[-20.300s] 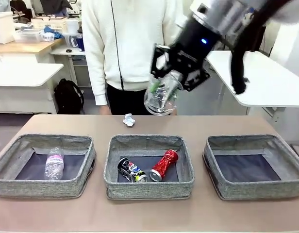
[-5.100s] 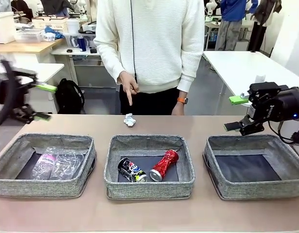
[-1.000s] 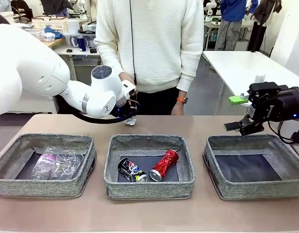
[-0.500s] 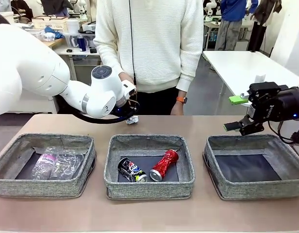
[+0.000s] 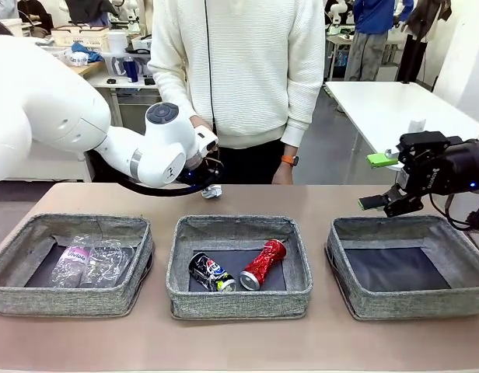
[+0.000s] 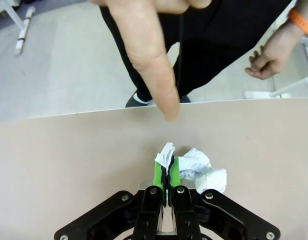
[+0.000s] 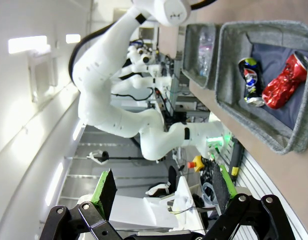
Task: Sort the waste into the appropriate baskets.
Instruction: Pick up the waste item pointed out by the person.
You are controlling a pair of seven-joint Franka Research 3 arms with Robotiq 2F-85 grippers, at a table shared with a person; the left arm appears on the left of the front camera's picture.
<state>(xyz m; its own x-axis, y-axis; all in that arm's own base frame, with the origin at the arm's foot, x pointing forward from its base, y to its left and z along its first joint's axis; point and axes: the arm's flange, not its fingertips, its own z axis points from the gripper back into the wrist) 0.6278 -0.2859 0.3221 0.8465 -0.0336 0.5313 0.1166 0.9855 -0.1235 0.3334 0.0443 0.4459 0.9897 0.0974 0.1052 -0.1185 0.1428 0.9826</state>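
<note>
While three grey baskets sit in a row at the near side of the table, the left basket [image 5: 72, 264] holds a clear bottle [image 5: 71, 263] and a clear cup [image 5: 107, 258], the middle basket [image 5: 239, 266] a dark can [image 5: 209, 272] beside a red can [image 5: 262, 264], and the right basket [image 5: 408, 266] shows only its dark floor. Above the right basket's far rim the right gripper [image 5: 383, 181] hangs with jaws spread and nothing between them. Farther back, the left gripper [image 6: 167, 174] is clenched on the paper wad [image 6: 196, 167] near the table's far edge. Just above the wad, a person's finger [image 6: 153, 60] points down.
</note>
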